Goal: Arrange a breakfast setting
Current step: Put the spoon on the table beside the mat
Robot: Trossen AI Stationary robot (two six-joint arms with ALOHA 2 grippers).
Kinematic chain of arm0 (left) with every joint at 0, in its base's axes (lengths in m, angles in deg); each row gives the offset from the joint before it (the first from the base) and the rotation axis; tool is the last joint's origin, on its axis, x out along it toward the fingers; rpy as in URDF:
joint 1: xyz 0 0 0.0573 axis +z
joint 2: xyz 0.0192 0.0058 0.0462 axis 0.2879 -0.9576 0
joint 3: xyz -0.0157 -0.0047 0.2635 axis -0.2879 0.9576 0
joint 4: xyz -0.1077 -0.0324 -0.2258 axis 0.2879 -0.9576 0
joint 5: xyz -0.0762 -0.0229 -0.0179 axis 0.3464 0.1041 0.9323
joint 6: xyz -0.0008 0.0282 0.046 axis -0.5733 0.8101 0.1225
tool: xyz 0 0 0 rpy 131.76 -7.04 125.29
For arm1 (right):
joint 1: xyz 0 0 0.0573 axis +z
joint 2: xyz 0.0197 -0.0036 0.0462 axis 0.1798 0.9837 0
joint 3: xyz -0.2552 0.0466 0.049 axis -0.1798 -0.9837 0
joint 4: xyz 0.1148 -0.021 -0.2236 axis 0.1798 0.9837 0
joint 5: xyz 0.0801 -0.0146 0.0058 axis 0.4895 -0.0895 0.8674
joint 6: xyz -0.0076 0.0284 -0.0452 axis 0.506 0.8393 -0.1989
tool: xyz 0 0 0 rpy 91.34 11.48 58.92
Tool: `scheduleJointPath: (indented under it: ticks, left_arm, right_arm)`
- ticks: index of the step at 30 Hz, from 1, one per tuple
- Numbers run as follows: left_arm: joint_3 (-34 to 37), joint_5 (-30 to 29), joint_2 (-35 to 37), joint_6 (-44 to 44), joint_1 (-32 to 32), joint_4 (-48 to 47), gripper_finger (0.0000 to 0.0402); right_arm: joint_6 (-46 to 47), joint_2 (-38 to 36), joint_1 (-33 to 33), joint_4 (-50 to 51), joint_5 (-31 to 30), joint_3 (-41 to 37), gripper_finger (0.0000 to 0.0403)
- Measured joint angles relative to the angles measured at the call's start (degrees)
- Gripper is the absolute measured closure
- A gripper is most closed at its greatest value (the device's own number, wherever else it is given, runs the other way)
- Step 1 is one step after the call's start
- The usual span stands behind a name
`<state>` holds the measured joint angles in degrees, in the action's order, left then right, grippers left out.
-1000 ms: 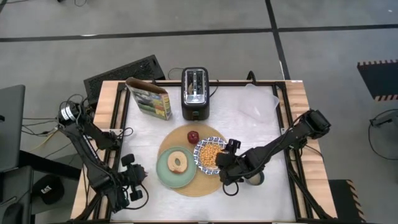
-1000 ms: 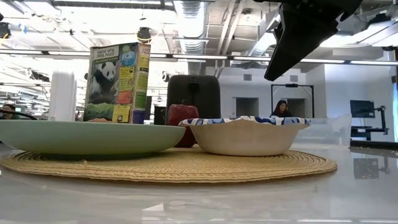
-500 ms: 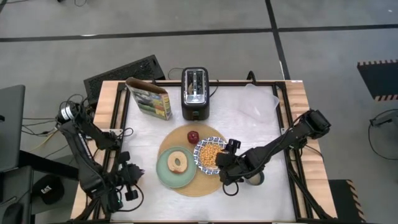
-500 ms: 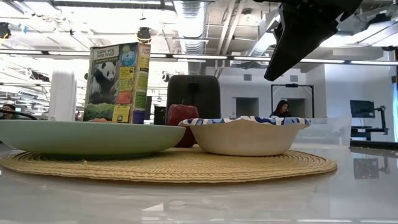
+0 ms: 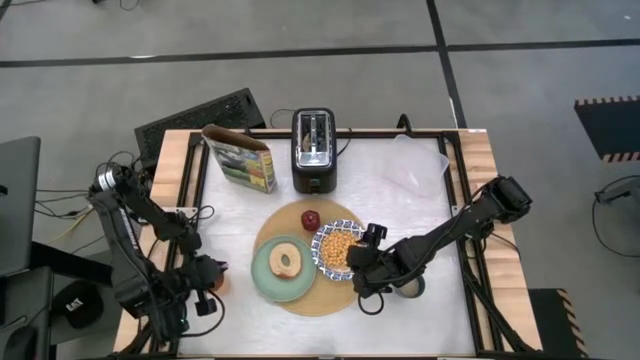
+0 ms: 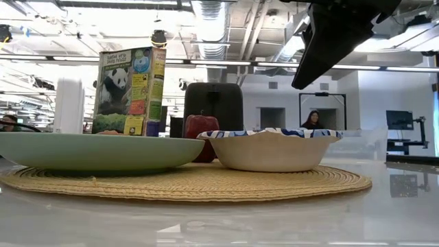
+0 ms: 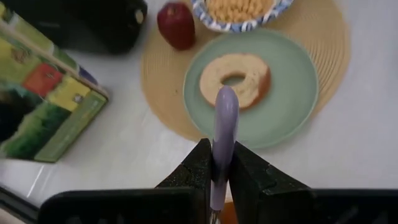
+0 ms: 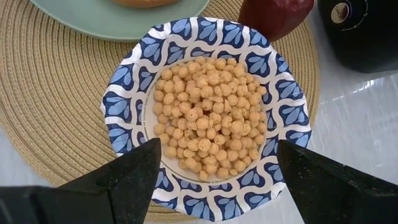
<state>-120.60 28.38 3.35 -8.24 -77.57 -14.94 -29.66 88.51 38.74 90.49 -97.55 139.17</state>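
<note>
Two grippers are in play, and the left gripper (image 7: 217, 167) carries the step: its fingers are clamped on the lavender handle of the spoon (image 7: 222, 134), which juts out ahead of them above the table's left side, at about 9 o'clock from the round tan mat (image 5: 328, 295). The setting it belongs to is mostly built: the pale green plate (image 5: 262, 280) with the bagel (image 5: 286, 261) lies on the mat's left half, the blue-and-white patterned bowl (image 8: 207, 122) full of cereal sits on its right half, and the red apple (image 5: 311, 218) rests at the mat's 12 o'clock edge. The right gripper (image 8: 214, 171) hangs over the bowl with its fingers spread wide and holding nothing, and the dark mug (image 5: 409, 289) stands just beside the mat at about 4 o'clock. To do this well, I would bring the spoon across low and level, keep it clear of the plate rim, and lay it flat on a free strip close to the bowl rather than dropping it from height, since a slim handle is likely to bounce or roll. The waiting right arm crowds the bowl, so approaching from the plate side looks safer
</note>
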Motion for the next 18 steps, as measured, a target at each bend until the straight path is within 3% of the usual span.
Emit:
scheduleJointPath:
  ticks: [8, 13, 18]
  left_arm:
    - [-6.2, -5.2, 0.0, 5.9, 0.2, -0.1, 0.0381]
    - [-9.1, -12.9, 0.0, 12.3, 0.7, 0.8, 0.0381]
    - [-9.3, -20.0, 0.0, 22.6, 2.8, 7.8, 0.0381]
  right_arm:
    - [-1.6, 0.0, -0.4, 2.6, 0.4, 1.7, 0.0058]
    - [-2.0, 0.0, -0.2, 6.8, 0.2, 4.1, 0.0058]
    - [-6.2, -1.3, -0.7, 8.1, 0.0, 4.4, 0.0058]
